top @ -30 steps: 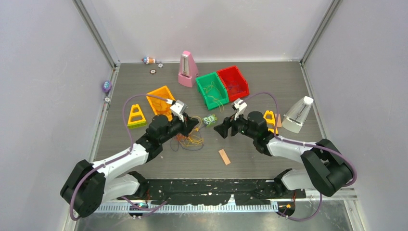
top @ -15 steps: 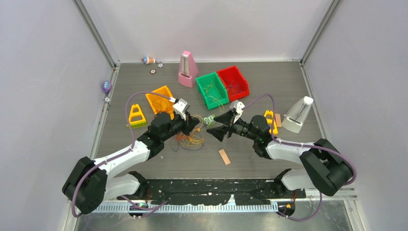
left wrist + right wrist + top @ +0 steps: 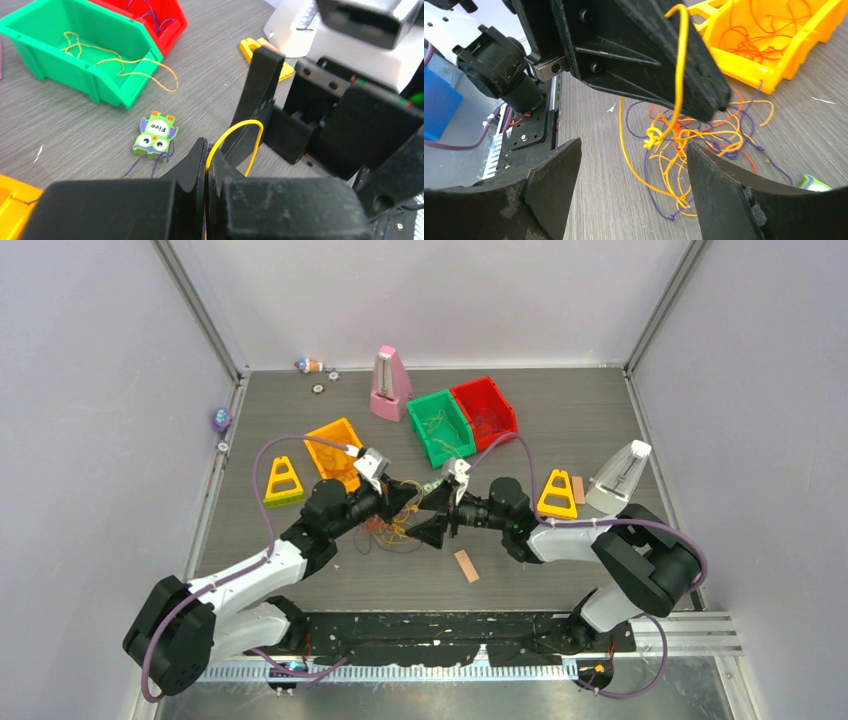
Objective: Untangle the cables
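The cables are a tangle of thin orange, yellow and purple strings (image 3: 392, 532) lying on the table under both grippers, with the tangle (image 3: 696, 135) spread between the right gripper's fingers in the right wrist view. My left gripper (image 3: 410, 498) is shut on a yellow cable, and from its closed tips (image 3: 206, 150) that cable's loop (image 3: 241, 123) arches out. The same yellow strand (image 3: 681, 60) hangs down the left gripper's fingers (image 3: 649, 65) to a knot. My right gripper (image 3: 432, 515) is open, facing the left one closely. The yellow loop sits between its fingertips (image 3: 633, 147).
Green bin (image 3: 417, 425) holds yellow-green strings, red bin (image 3: 507, 412) purple ones, orange bin (image 3: 322, 435) orange ones. An owl tile (image 3: 155, 136) lies near the grippers. Pink metronome (image 3: 389, 385), white metronome (image 3: 620, 478), two yellow triangles (image 3: 284, 482) (image 3: 556, 494) and a small wooden block (image 3: 466, 565) stand around.
My right arm has swung left across the table, bringing its open jaws right up to the left gripper's tip. The left gripper stayed shut on the yellow cable, barely moving.
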Robot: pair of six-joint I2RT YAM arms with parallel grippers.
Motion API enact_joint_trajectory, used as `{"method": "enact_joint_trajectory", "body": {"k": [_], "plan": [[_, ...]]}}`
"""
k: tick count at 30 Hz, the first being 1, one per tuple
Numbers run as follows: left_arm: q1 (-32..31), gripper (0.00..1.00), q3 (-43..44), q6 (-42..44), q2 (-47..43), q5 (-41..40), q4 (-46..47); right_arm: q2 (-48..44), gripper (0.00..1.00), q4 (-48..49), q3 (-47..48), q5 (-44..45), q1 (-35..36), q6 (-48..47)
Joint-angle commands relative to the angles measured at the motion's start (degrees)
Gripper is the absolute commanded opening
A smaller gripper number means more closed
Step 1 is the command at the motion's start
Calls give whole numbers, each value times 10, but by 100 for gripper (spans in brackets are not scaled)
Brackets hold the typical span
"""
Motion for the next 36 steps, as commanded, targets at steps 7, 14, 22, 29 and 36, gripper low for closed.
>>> {"method": "enact_joint_trajectory", "body": {"k": [7,14,22,29,36], "plan": [[-11,0,-46,-44,-33,39,148,36,82,-5,50,70,62,-61],[-16,0,-52,-55,-37,65,176,59,73,-2,64,152,78,-67],[-17,0,-64,-62,-47,97,214,49,41,12,51,188,79,-73],[-17,1,-64,-68,-21,81,237,35,6,30,47,156,80,-63],[-17,75,-62,-43,-69,-57,126,9,5,-4,36,226,79,-63]]}}
